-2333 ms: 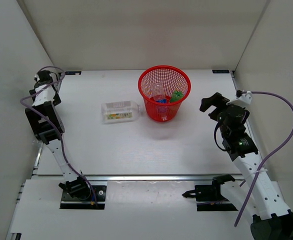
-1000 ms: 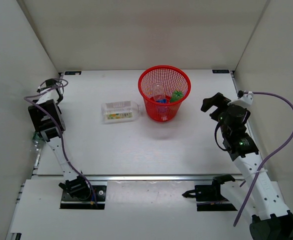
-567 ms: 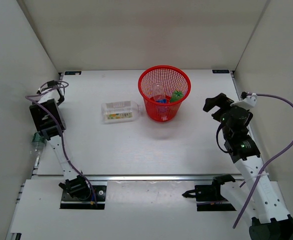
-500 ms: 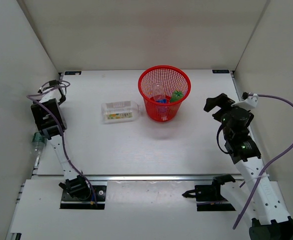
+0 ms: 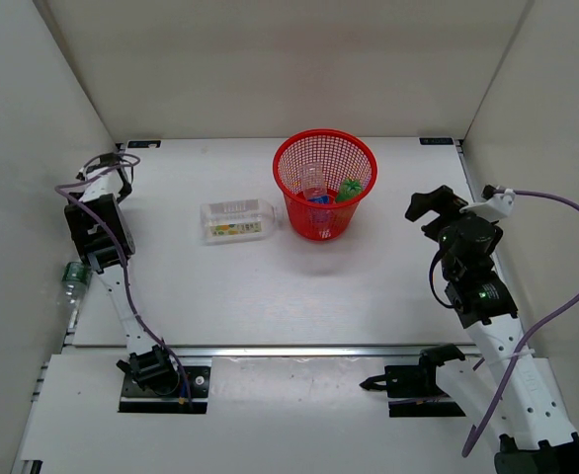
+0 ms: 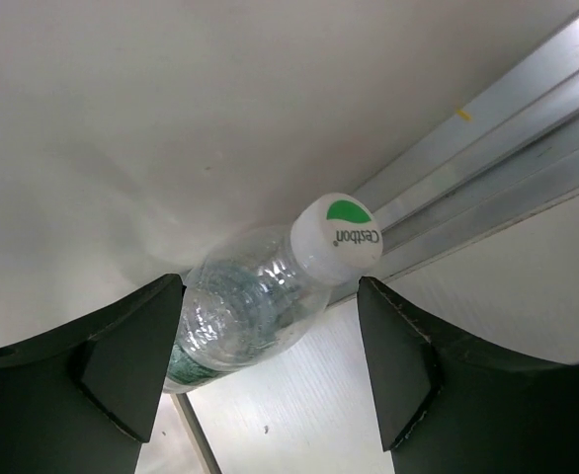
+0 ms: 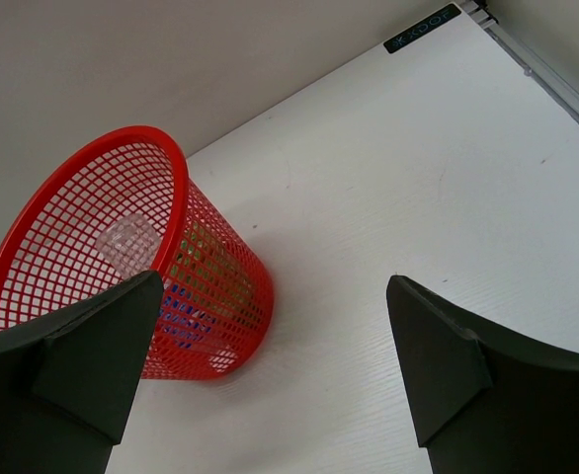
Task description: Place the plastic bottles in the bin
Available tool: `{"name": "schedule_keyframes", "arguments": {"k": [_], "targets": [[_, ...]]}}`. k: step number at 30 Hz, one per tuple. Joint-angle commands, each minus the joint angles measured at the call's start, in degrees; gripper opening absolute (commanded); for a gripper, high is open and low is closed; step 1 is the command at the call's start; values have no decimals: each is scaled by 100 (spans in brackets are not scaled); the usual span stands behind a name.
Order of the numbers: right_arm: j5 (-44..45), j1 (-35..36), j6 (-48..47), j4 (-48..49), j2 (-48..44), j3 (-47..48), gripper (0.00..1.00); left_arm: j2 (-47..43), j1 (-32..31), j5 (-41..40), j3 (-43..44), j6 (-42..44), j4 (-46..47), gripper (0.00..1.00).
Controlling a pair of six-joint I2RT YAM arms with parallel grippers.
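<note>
The small clear bottle [image 6: 250, 306] lies on its side beside the aluminium rail [image 6: 487, 168] against the side wall [image 6: 171, 99], beyond the tips of the spread, non-contacting jaws of the left gripper [image 6: 268, 360]; being probably light, thin-walled and slippery, it is best gripped gently across the body, below the cap [image 6: 339, 235].

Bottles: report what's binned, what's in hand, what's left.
Done: the green bottle and the blue-labelled bottle are in the red bin. In hand: nothing; the small clear bottle lies beyond the open left gripper's tips. Left: that one and the squarish bottle on the table. The right gripper is open and empty.
</note>
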Motion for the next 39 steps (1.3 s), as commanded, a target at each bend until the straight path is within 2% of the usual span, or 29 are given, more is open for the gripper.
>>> {"name": "schedule_keyframes", "arguments": {"k": [1,5,9,16,22,23,27,30,32,33,34,39], "targets": [[257,91,-33,151,-79,68,94,-72,-22,140,81,15,37,82],[390,214,-50,73,-79,68,94,-46,-57,-69,-51,155,143,83],[521,197,-59,133,-141,42,94,121,13,-507,-164,-125,-51,82],[601,267,-147,142,-150,129,93,95,320,-624,-323,-398,-201,81],[601,311,-253,318,-88,112,94,7,294,-597,-429,-345,72,72],[610,302,-235,301,-53,112,94,33,286,-605,-394,-380,2,66],[619,258,-235,292,-184,33,93,95,259,-456,-419,-416,-86,55],[715,232,-227,274,-272,16,93,51,285,-298,-472,-416,-77,40],[724,258,-253,282,-342,-2,93,25,259,-280,-490,-451,-112,20],[759,284,-244,309,-343,-2,93,-63,259,-245,-473,-460,-147,14],[759,311,-253,318,-343,-11,93,-142,242,-219,-490,-486,-130,2],[803,425,-305,344,-351,-37,93,-784,-12,28,-613,-346,2,0]]}}
